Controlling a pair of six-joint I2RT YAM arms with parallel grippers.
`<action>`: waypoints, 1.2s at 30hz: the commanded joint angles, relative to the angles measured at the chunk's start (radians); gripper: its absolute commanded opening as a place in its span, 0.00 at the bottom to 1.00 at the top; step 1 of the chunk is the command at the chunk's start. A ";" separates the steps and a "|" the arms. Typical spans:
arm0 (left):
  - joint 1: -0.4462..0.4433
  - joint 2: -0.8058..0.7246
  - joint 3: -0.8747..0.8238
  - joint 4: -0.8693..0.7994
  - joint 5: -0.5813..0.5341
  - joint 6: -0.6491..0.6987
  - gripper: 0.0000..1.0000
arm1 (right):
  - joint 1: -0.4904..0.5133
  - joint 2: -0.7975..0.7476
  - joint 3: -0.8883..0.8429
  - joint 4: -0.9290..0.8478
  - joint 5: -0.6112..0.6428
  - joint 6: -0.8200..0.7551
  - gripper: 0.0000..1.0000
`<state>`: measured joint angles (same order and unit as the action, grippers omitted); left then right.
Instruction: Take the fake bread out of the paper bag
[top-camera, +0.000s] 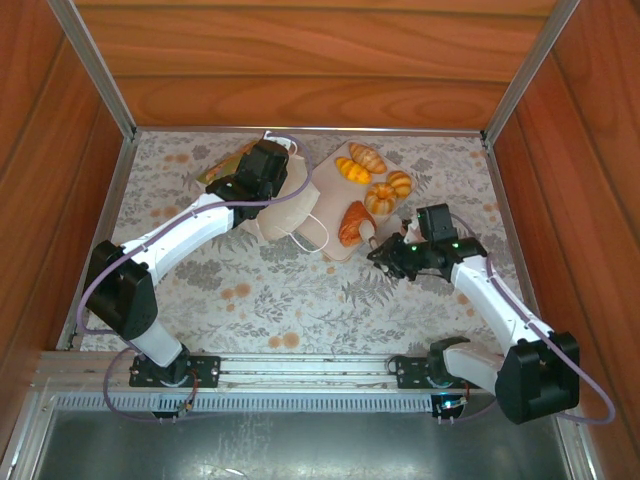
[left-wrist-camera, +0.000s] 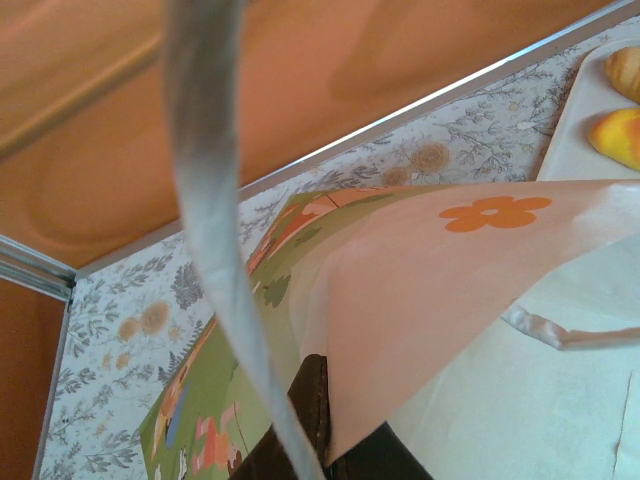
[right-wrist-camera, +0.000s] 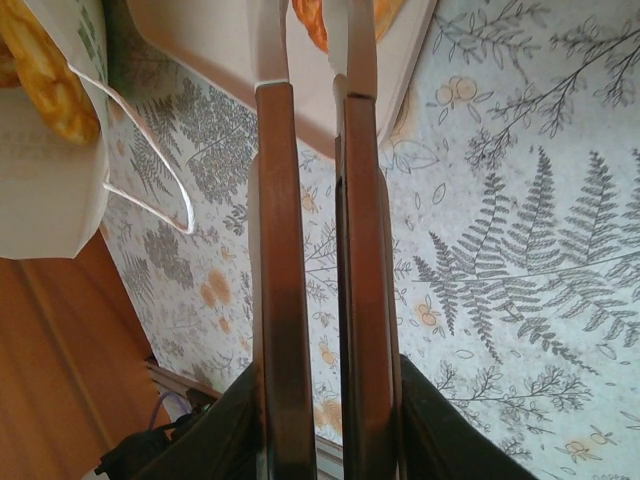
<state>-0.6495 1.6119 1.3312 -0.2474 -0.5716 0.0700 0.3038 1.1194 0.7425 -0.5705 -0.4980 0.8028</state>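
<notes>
The paper bag lies on its side at mid-table, cream side up, and my left gripper is shut on its far edge. In the left wrist view the jaws pinch the bag's paper, with a cord handle hanging blurred in front. Several fake bread pieces rest on the pink tray. My right gripper hovers at the tray's near corner beside a long loaf. Its fingers stand a narrow gap apart, holding nothing. A golden piece shows at the bag.
Wooden walls and metal rails box in the fern-print tablecloth. The bag's white cord loop trails onto the cloth between bag and tray. Open cloth stretches toward the arm bases.
</notes>
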 joint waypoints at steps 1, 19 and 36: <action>-0.006 0.005 0.014 -0.013 0.003 -0.018 0.00 | 0.022 0.010 -0.017 0.033 -0.016 0.030 0.32; -0.006 -0.005 0.010 -0.013 0.003 -0.007 0.00 | 0.027 0.126 0.031 0.100 0.080 0.035 0.30; -0.007 -0.010 0.005 -0.013 0.000 -0.009 0.00 | 0.014 0.009 0.127 -0.021 0.078 0.000 0.30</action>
<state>-0.6495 1.6119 1.3312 -0.2474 -0.5716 0.0704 0.3195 1.1702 0.8276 -0.5613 -0.4011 0.8211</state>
